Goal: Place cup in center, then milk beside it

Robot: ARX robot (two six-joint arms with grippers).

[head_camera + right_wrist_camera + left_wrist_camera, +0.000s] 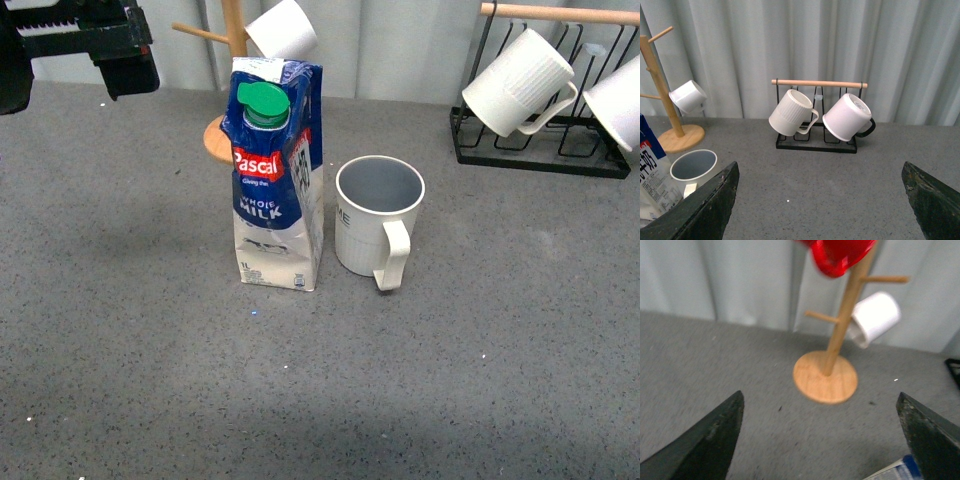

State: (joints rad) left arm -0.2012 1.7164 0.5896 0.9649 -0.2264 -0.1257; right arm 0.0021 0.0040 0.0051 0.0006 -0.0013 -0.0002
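Below and ahead of my left end effector [815,440], to its right, the milk [276,172] stands upright on the grey tabletop [120,350] with its green cap facing the front camera. The cup [378,217] sits just beside the carton on its far side from me, mouth up, handle turned toward the robot's body; a narrow gap seems to separate them, though I cannot be sure they are not touching.

My left end effector is spread wide, its dark fingers [705,440] far apart and nothing between them; only a corner of the carton shows low in the wrist view, under the right-hand finger. It hangs high, raised over the back left of the tabletop, facing the wooden mug tree [827,375] with its small white cup [875,317].

My right end effector [820,200] is likewise wide open and empty, held back from the pair, with the cup and carton off to its left and the black wire rack [816,142] with two hanging mugs straight ahead.

I judge both placements done: cup about mid-tabletop, milk next to it. The step in hand looks like the release and pull-away. What remains calls only for drawing my left arm clear without brushing the tall carton, which would tip easily.
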